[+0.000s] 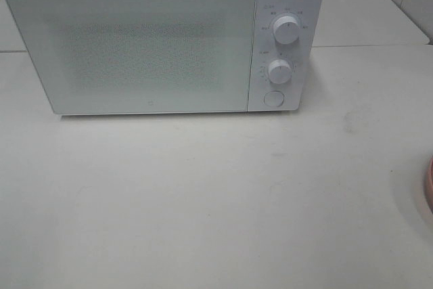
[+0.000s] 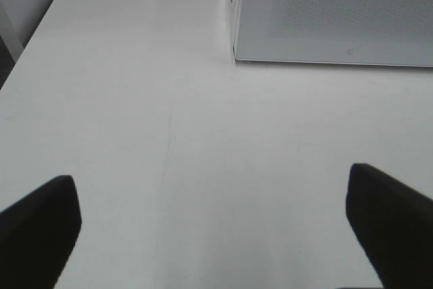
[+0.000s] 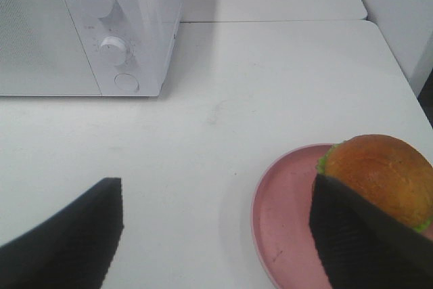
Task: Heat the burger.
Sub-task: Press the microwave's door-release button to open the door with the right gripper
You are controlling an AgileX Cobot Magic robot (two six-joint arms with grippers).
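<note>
The burger [image 3: 379, 167], with a golden-brown bun and a green lettuce fringe, sits on a pink plate [image 3: 284, 221] on the white table, to the right of the microwave. My right gripper [image 3: 216, 191] hovers open over the table in front of the plate. One dark finger [image 3: 358, 235] covers the burger's near side, and nothing lies between the fingers. My left gripper [image 2: 211, 187] is open and empty above bare table, in front of the microwave's left corner. The white microwave [image 1: 149, 45] stands at the back with its door shut. Neither gripper shows in the high view.
On the microwave's right panel are two knobs [image 1: 287, 30] [image 1: 279, 70] and a round button [image 1: 273, 98]. Only a sliver of the pink plate [image 1: 429, 187] shows at the right edge of the high view. A table seam runs behind the microwave.
</note>
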